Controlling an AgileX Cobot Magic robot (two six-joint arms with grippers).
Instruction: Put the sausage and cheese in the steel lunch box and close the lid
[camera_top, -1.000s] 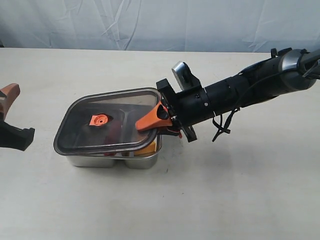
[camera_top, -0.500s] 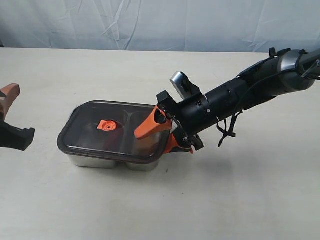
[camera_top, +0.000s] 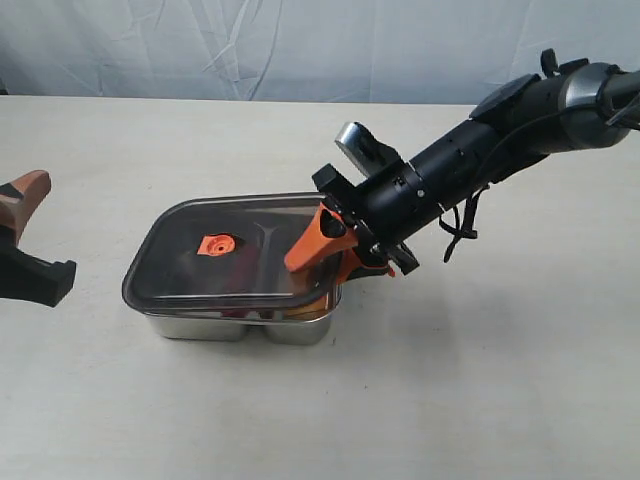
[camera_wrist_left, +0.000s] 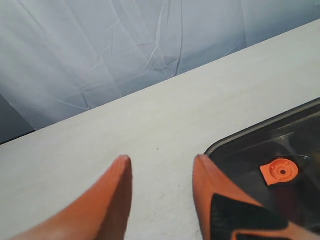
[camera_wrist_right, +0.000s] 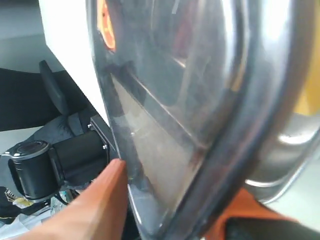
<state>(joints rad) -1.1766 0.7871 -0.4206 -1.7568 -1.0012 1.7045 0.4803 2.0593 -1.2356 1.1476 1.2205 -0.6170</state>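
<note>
The dark translucent lid (camera_top: 200, 275) with its orange valve (camera_top: 214, 245) lies over the steel lunch box (camera_top: 240, 326), overhanging it slightly. My right gripper (camera_top: 325, 250) is part open around the lid's right edge, one orange finger above and one below; the right wrist view shows the lid (camera_wrist_right: 165, 100) between that gripper's fingers. Through the lid the red sausage (camera_top: 233, 263) shows dimly. A bit of the yellow cheese (camera_wrist_right: 311, 95) shows in the box (camera_wrist_right: 280, 155). My left gripper (camera_top: 38, 235) stands open and empty left of the box, and the left wrist view shows this gripper (camera_wrist_left: 161, 165) beside a lid corner (camera_wrist_left: 250, 150).
The pale table (camera_top: 300, 140) ends at a wrinkled white backdrop (camera_top: 300, 50) at the far edge. The right arm (camera_top: 480, 150) reaches in from the upper right. Nothing else lies on the table.
The lid, tilted up a second ago, has come down nearly flat onto the box and shifted slightly right. My right gripper has opened around its edge. The left gripper has barely moved.
</note>
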